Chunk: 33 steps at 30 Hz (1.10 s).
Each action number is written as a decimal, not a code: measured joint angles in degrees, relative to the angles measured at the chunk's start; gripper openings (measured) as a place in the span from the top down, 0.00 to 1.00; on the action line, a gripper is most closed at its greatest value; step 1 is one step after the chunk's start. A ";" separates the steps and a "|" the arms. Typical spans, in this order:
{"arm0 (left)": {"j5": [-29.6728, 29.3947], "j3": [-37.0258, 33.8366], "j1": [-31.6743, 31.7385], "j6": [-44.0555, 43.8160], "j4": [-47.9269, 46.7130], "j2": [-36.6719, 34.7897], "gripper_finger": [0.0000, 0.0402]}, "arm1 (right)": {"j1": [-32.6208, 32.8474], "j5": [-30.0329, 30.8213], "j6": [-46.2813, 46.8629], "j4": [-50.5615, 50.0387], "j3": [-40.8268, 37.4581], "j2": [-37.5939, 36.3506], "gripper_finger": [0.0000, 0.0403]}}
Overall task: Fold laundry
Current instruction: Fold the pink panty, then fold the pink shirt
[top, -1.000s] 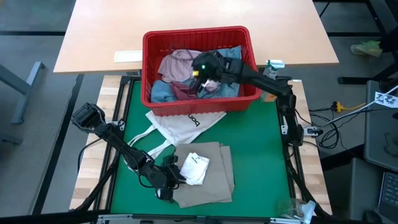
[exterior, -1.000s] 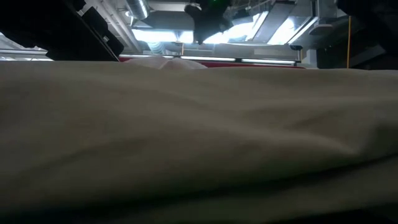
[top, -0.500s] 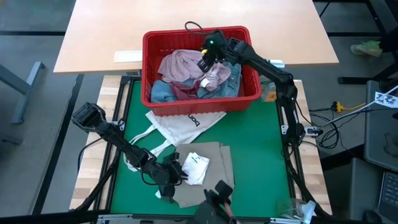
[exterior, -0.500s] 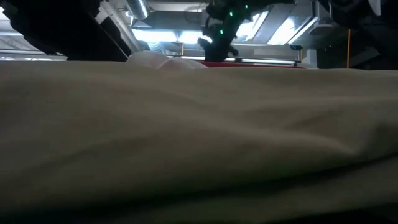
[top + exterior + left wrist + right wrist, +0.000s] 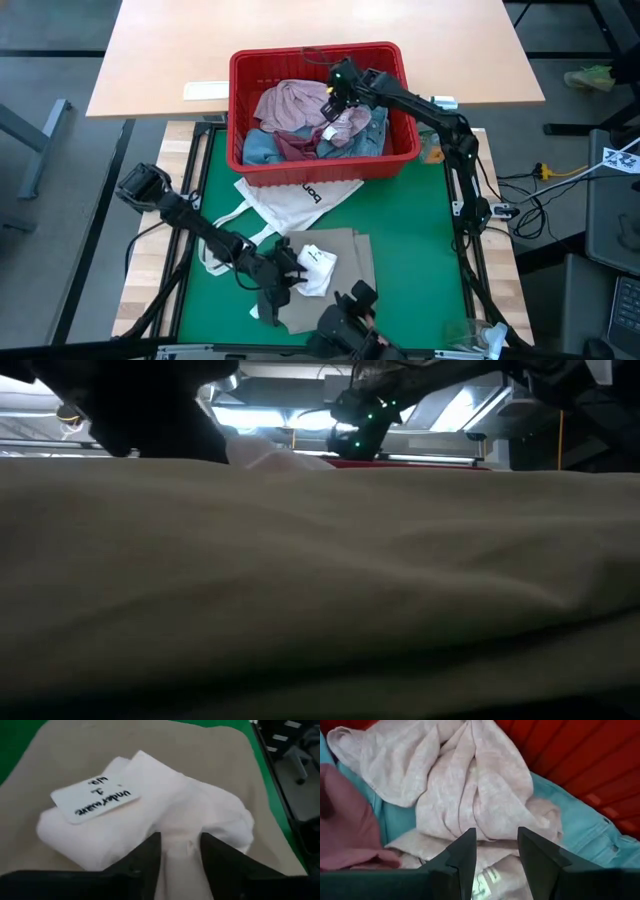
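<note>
A small white folded garment (image 5: 318, 265) with a paper label lies on the folded beige trousers (image 5: 355, 285) near the table's front. My left gripper (image 5: 290, 278) is at its left side, fingers apart in the left wrist view (image 5: 180, 852), with white cloth (image 5: 150, 805) between them. My right gripper (image 5: 330, 105) hangs open inside the red basket (image 5: 320, 50), above the mottled pink top (image 5: 470, 785) and apart from it. Light blue jeans (image 5: 580, 825) lie under that top. My left gripper stands with one finger on each side of a raised fold (image 5: 180, 840) at the white garment's left edge; I cannot tell whether the fingers (image 5: 145, 860) touch it. They slant down from the table's left. The garment rests on the trousers.
A white tote bag (image 5: 290, 195) with black lettering lies between the basket and the trousers. A darker pink garment (image 5: 350, 830) is also in the basket. A dark object (image 5: 345, 325) shows at the table's near edge. In the low view, beige cloth (image 5: 320, 580) fills most of the picture.
My right gripper has swung across the basket toward its far side and come lower over the pink top. My left gripper has shifted a little toward the table's far side, up against the white garment. The dark object has appeared at the near edge.
</note>
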 joint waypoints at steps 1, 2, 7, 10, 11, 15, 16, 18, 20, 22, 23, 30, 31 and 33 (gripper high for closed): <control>0.04 0.00 0.33 -0.04 0.23 0.00 0.64 | -0.05 0.21 -0.01 1.33 -0.57 0.01 0.65; 0.04 0.00 0.65 -0.17 0.83 0.00 0.62 | -0.20 0.64 0.00 2.51 -1.07 0.00 0.65; 0.02 0.00 1.62 -0.44 5.88 0.00 0.55 | -0.87 2.42 0.00 6.74 -3.70 -0.01 0.65; 0.80 0.00 1.66 -0.41 8.64 0.00 0.53 | -1.54 2.57 0.04 7.91 -4.81 -0.01 0.65; 1.59 0.00 1.66 -0.25 8.97 0.00 0.53 | -1.65 2.75 0.07 8.09 -5.18 -0.01 0.65; 4.68 0.01 1.64 -0.11 9.16 0.00 0.54 | -1.98 2.90 0.17 7.24 -6.11 -0.01 0.65; 4.77 0.01 1.64 -0.13 9.19 0.00 0.54 | -1.88 2.62 0.17 6.66 -6.09 -0.01 0.65; 4.58 0.00 1.73 0.11 9.30 -0.23 0.55 | -1.81 0.96 0.19 6.32 -6.08 -0.01 0.65; 4.57 0.00 2.32 1.36 9.31 -1.10 0.56 | -1.49 -0.62 0.05 6.41 -6.08 -0.01 0.65; 4.51 0.00 3.08 2.66 9.31 -2.63 0.57 | -1.40 -0.96 -0.01 7.12 -6.08 -0.01 0.65; 4.52 0.01 3.48 3.12 9.34 -3.38 0.57 | -1.35 -0.87 -0.01 7.56 -6.08 -0.01 0.65; 4.55 0.02 5.36 7.13 9.12 -8.20 0.57 | -2.78 2.29 -0.01 9.35 -6.08 0.02 0.65; 4.50 0.02 5.54 7.51 9.15 -8.42 0.57 | -3.03 1.95 0.00 9.88 -6.07 0.24 0.65; 4.50 0.02 5.91 7.55 8.87 -8.68 0.57 | -3.55 1.24 0.17 10.39 -6.06 0.87 0.65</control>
